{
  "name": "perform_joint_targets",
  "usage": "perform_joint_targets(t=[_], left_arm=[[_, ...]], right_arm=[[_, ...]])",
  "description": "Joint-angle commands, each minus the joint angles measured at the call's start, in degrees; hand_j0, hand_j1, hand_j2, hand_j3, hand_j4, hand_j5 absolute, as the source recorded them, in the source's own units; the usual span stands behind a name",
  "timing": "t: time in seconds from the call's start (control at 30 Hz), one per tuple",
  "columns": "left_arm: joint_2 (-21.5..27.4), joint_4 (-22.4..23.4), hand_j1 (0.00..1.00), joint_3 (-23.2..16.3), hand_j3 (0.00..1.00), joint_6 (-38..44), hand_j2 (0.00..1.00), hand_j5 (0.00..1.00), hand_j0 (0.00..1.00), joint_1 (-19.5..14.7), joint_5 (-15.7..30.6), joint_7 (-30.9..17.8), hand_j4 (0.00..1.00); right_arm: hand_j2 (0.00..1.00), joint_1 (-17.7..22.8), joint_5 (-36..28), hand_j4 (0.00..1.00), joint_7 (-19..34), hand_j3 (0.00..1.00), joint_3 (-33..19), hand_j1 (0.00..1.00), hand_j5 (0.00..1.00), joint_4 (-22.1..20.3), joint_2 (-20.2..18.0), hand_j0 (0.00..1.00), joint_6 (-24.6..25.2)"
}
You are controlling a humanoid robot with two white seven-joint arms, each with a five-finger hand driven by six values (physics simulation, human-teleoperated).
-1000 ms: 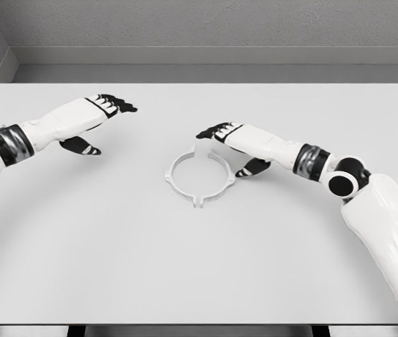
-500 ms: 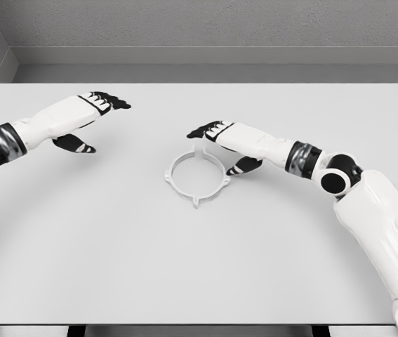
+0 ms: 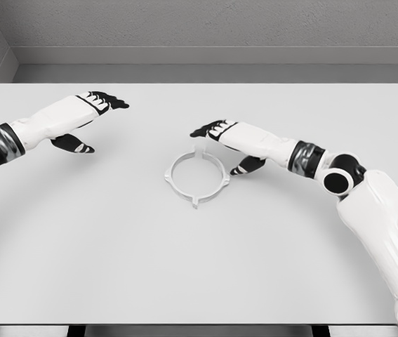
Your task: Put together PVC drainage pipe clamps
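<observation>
The white pipe clamp point(image 3: 197, 176), a ring with small tabs on its rim, lies flat near the middle of the pale surface point(image 3: 199, 267); nothing holds it. At about 2 o'clock from the ring is the right robot hand point(image 3: 223, 140), palm down, fingers stretched and relaxed, gripping nothing; its dark fingertips point(image 3: 200, 132) are above the far edge of the ring and its thumb is just beside the rim. Far away at 10 o'clock is the left robot hand point(image 3: 86, 121), also open and empty.
</observation>
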Motion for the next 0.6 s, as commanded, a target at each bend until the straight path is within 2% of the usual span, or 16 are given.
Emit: perform_joint_targets(t=[0.0,0.43,0.5,0.57], left_arm=[[0.0,0.0,1.00,0.0,1.00,0.1,1.00,1.00,1.00,0.0,0.6,0.0,1.00],[0.5,0.0,1.00,0.1,1.00,0.1,1.00,1.00,1.00,0.0,0.7,0.0,1.00],[0.5,0.0,1.00,0.1,1.00,0.1,1.00,1.00,1.00,0.0,0.7,0.0,1.00],[0.6,0.0,1.00,0.1,1.00,0.1,1.00,1.00,1.00,0.0,0.7,0.0,1.00]], right_arm=[[1.00,0.0,-0.5,1.00,-0.1,1.00,0.0,1.00,1.00,-0.3,-0.1,1.00,0.1],[1.00,0.7,-1.0,1.00,-0.1,1.00,-0.1,1.00,1.00,-1.1,-1.2,1.00,0.1],[1.00,1.0,-0.9,1.00,0.0,1.00,-0.1,1.00,1.00,-3.3,-1.4,1.00,0.1],[1.00,1.1,-0.9,1.00,0.0,1.00,-0.1,1.00,1.00,-3.6,-1.7,1.00,0.1]])
